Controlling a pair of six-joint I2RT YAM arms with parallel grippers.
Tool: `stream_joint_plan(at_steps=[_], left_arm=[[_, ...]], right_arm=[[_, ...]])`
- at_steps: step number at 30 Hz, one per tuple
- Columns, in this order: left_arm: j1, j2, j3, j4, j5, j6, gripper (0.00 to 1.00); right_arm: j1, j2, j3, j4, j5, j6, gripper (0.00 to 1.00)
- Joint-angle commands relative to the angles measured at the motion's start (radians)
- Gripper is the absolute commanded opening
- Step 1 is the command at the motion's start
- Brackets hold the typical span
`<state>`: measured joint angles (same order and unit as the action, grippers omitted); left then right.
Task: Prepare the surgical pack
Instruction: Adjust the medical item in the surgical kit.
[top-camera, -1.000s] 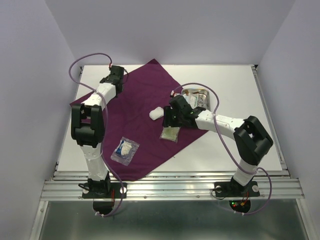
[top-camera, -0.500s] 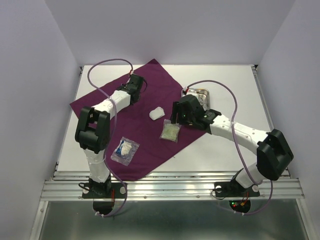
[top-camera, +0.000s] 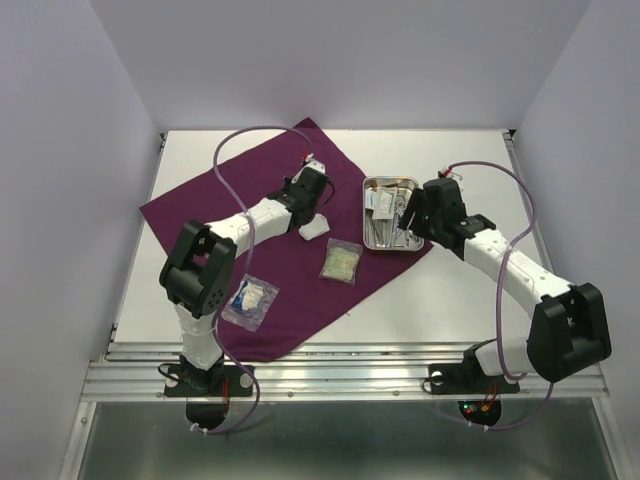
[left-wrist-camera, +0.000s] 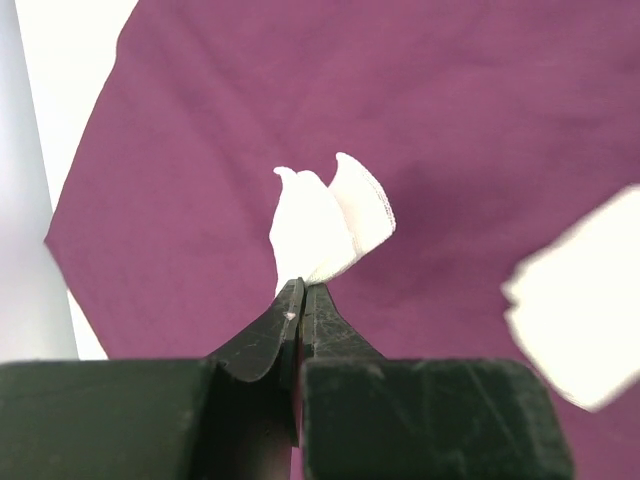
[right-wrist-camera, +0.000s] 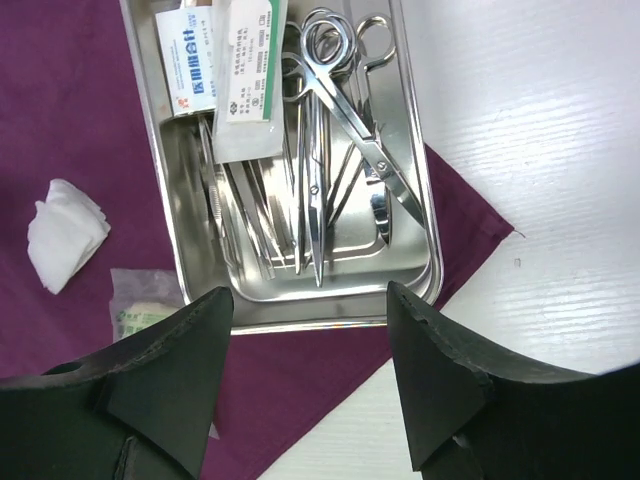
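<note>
The dark-purple cloth (top-camera: 270, 215) lies spread on the table. The steel tray (top-camera: 367, 215) sits on its right corner and holds scissors (right-wrist-camera: 345, 110), tweezers (right-wrist-camera: 235, 200) and labelled packets (right-wrist-camera: 245, 75). My left gripper (top-camera: 318, 190) is over the middle of the cloth, shut on a folded white gauze pad (left-wrist-camera: 325, 225) and holding it above the cloth (left-wrist-camera: 480, 120). A second gauze pad (top-camera: 314, 228) lies on the cloth just beside it. My right gripper (top-camera: 415, 210) is open and empty at the tray's near right edge, with its fingers (right-wrist-camera: 170, 380) wide apart.
A clear packet with greenish contents (top-camera: 341, 262) lies on the cloth near the tray. Another clear packet with blue and white contents (top-camera: 250, 300) lies nearer the front left. White table (top-camera: 470, 170) borders the cloth; walls enclose three sides.
My left gripper swept from the cloth's far left corner to its middle. My right arm drew back to the right, uncovering the tray.
</note>
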<state>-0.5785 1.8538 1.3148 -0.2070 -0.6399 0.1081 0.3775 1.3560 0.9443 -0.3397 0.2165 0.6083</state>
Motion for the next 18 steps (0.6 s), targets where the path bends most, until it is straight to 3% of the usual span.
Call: stream_joint_plan(at_steps=[1,18], left_arm=[[-0.066,-0.054,-0.017,0.061,-0.046,0.002,0.00],[-0.211,-0.047,-0.117,0.231,-0.049,0.087,0.00]], right_arm=[[-0.025,-0.044,-0.007,-0.004,-0.039,-0.018,0.68],[-0.034,-0.051,-0.029,-0.004,-0.066,-0.022,0.68]])
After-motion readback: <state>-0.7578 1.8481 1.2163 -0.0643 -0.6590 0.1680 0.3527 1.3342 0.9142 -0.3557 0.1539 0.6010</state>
